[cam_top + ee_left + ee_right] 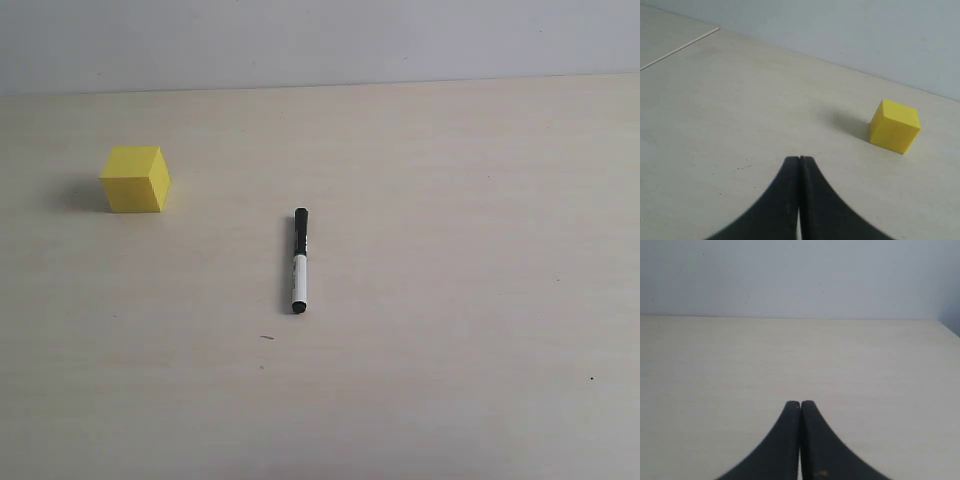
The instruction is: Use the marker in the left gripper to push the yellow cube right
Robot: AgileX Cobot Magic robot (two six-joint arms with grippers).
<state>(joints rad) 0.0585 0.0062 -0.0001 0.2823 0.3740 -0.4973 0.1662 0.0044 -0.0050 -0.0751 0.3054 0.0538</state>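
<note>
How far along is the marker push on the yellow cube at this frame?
Nothing looks done: the marker lies on the table, apart from the yellow cube at far left. Nothing is in hand: the left gripper is shut and empty, as is the right gripper. Left to do: grasp the marker, then push the yellow cube rightward.

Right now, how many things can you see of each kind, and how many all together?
yellow cube: 1
marker: 1
robot hands: 2, the left hand and the right hand, both shut
Total: 4
</note>
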